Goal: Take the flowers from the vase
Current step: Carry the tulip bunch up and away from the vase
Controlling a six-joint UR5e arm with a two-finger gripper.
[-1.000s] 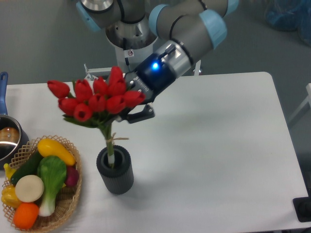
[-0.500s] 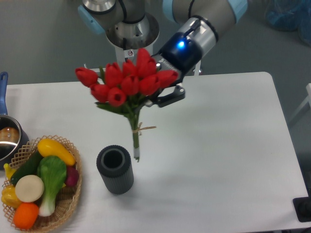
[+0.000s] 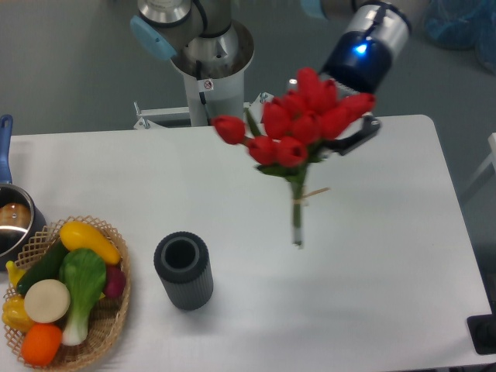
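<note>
Camera | claw (image 3: 343, 133) gripping flowers (image 3: 298, 128) | stems hang below, clear of vase (image 3: 183, 271)

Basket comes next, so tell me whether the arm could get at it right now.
Probably not yet: the gripper is shut on the flowers, far across the table from the basket. Nothing blocks the basket from above.

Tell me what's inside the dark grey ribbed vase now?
Nothing shows in the dark grey ribbed vase: its opening looks dark and hollow, though the bottom is too shadowed to see. The red tulip bunch hangs in the air, held by the two-finger gripper.
</note>
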